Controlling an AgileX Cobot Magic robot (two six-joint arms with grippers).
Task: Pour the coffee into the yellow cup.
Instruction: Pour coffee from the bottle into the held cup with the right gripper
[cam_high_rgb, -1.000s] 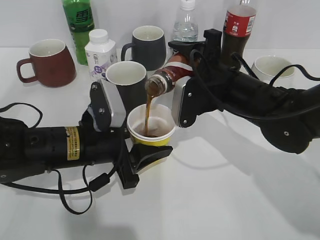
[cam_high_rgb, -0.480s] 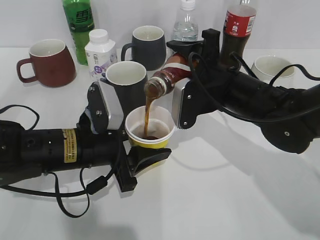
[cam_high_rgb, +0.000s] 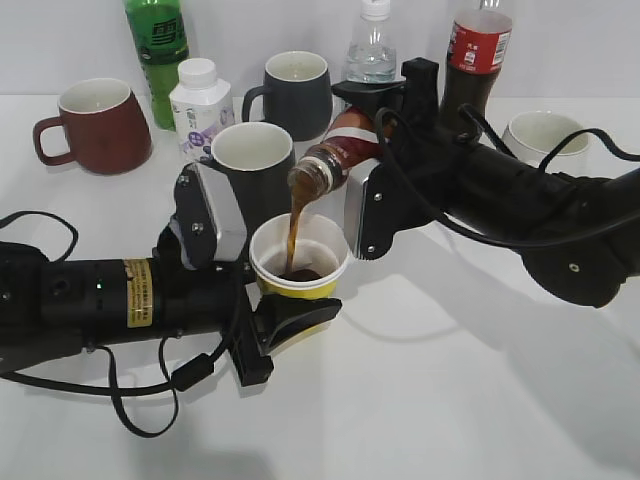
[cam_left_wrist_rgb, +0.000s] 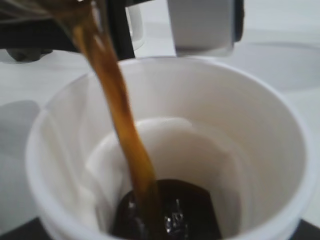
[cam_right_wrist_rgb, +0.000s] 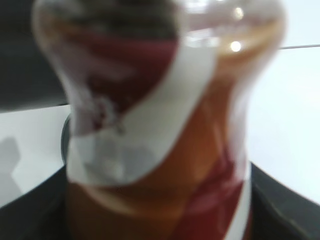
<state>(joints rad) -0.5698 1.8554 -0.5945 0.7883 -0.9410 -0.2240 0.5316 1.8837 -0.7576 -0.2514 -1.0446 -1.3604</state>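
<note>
Between the fingers of the left gripper (cam_high_rgb: 272, 300), closed around its lower wall, sits the yellow cup (cam_high_rgb: 299, 263), upright and lifted just above the white table (cam_high_rgb: 470, 380). The left wrist view looks straight down into it: the white inside of the cup (cam_left_wrist_rgb: 250, 130) holds a shallow dark pool at the bottom, and a brown stream of coffee (cam_left_wrist_rgb: 125, 135) falls into that pool.

Just above and behind the cup, the right gripper (cam_high_rgb: 362, 165) is clamped around the coffee bottle (cam_high_rgb: 335, 155), which is tilted mouth-down toward the left gripper. The stream (cam_high_rgb: 294, 235) runs from the mouth to the liquid in the cup. In the right wrist view the bottle (cam_right_wrist_rgb: 160, 115) fills the frame, blurred, with its red-brown label and white swoosh.

Directly behind the left gripper stands a dark mug (cam_high_rgb: 252, 165) with a white inside. Farther back are a small white bottle (cam_high_rgb: 200, 100), another dark mug (cam_high_rgb: 295, 92), a maroon mug (cam_high_rgb: 95, 125), a green bottle (cam_high_rgb: 158, 50), a clear bottle (cam_high_rgb: 371, 50), a cola bottle (cam_high_rgb: 478, 50) and a white cup (cam_high_rgb: 543, 135).
</note>
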